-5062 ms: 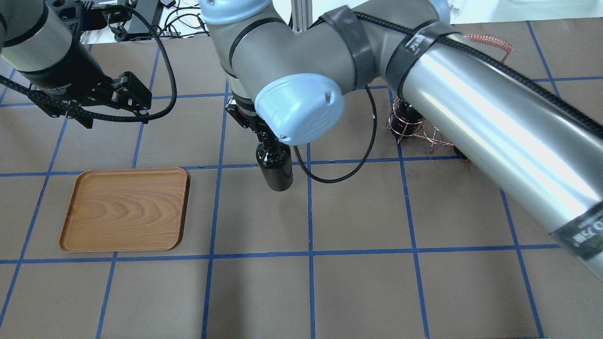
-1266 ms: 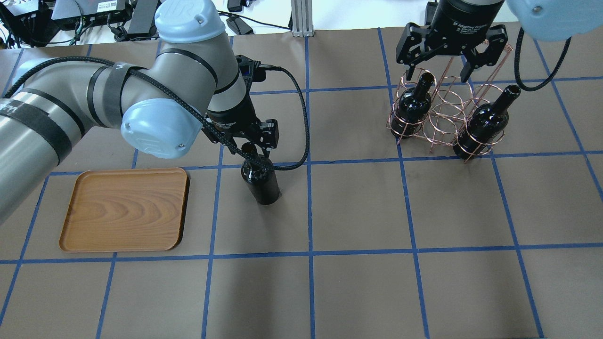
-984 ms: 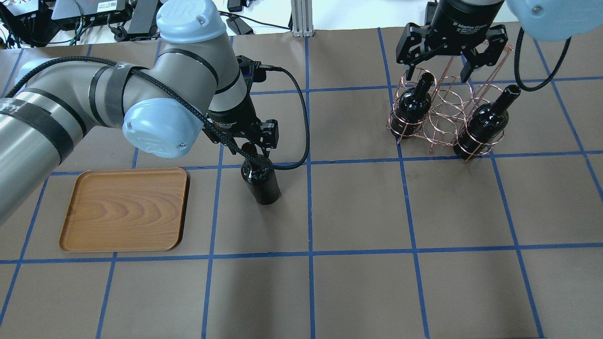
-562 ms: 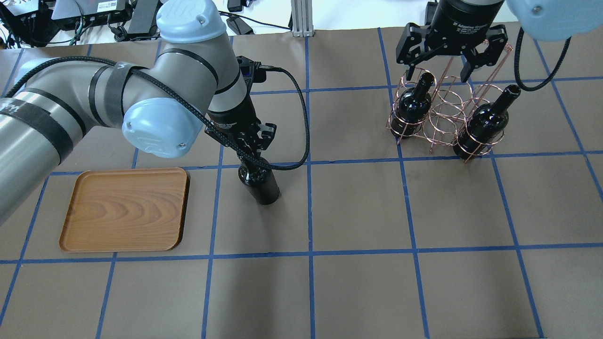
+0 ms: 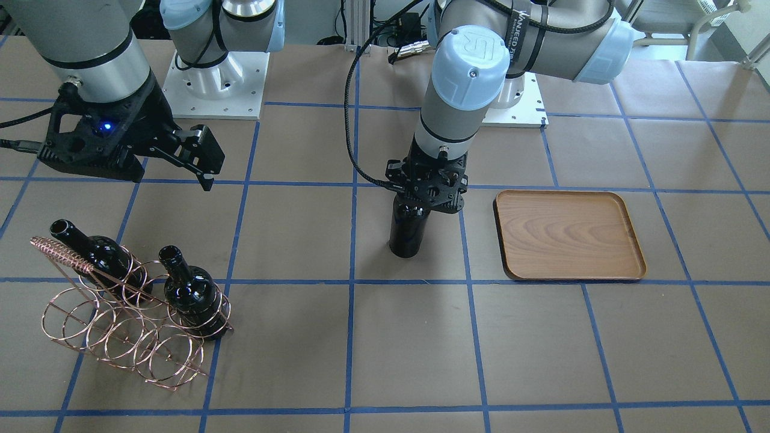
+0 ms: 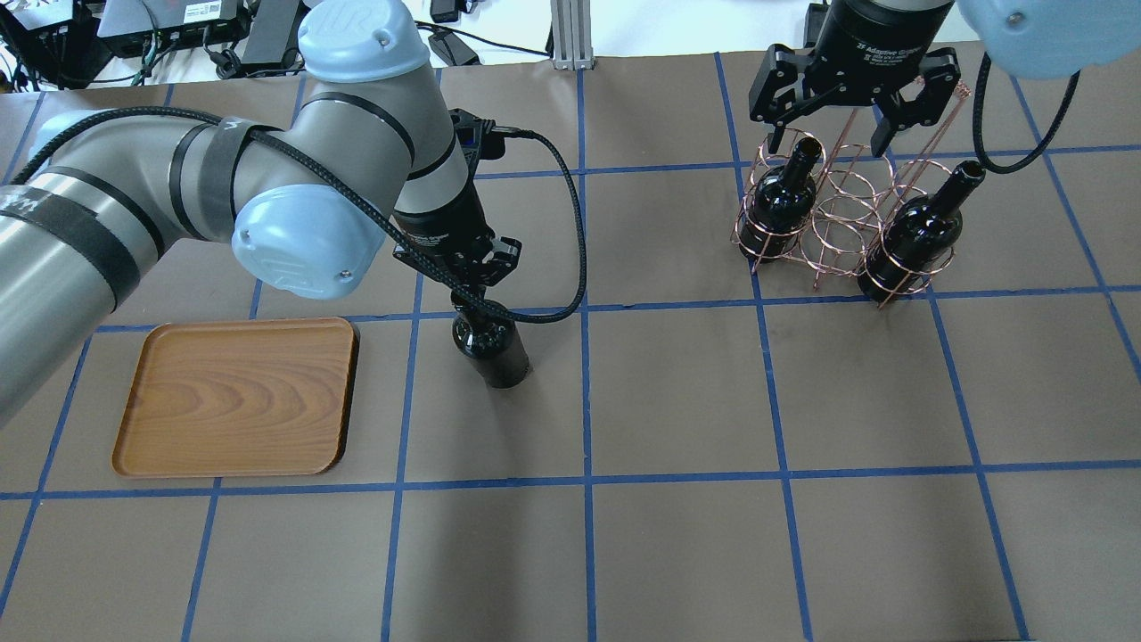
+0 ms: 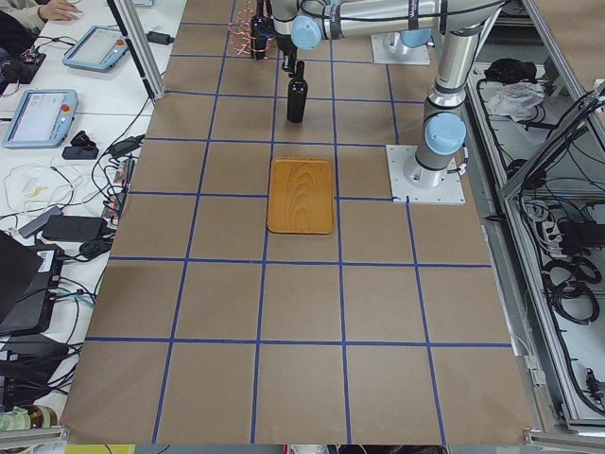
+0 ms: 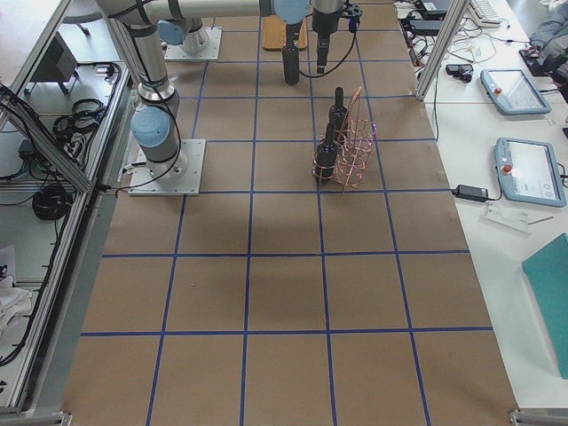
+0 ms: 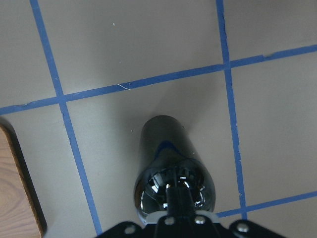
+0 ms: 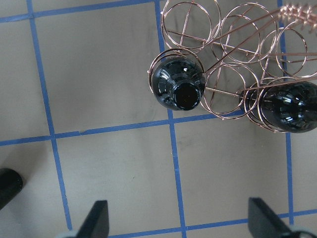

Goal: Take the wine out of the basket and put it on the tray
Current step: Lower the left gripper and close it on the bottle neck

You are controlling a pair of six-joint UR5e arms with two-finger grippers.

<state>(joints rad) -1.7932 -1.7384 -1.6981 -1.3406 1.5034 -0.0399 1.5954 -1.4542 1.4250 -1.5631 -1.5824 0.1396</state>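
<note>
Overhead exterior footage shows the left gripper point(image 6: 470, 278) shut at the top of a glossy black glass wine bottle point(image 6: 496, 352). The bottle stands upright, with its base on the table point(image 6: 713, 401) (a brown surface marked off in squares by blue tape). It is placed beside a flat rectangular brown wood-grain tray point(image 6: 236, 397) with rounded corners and a darker rim, near it but not touching. In the left wrist-mounted view the wine bottle point(image 9: 166, 144) is seen from above, its shoulder just below the gripper body, and a corner of the tray point(image 9: 15, 193) is caught at the picture's left edge.

The right gripper point(image 6: 831, 134) is held spread wide with nothing in its grasp, above a copper wire basket point(image 6: 842, 218) of round rings with a twisted-wire handle. Its two fingertips point(image 10: 96, 220) are seen far apart in the right wrist-mounted view.

Two more black bottles point(image 6: 784, 201) point(image 6: 914, 236) are seated in rings at opposite ends of the basket, necks up. The basket is set well apart from the tray, and the wine bottle is found between them, closer to the tray.
</note>
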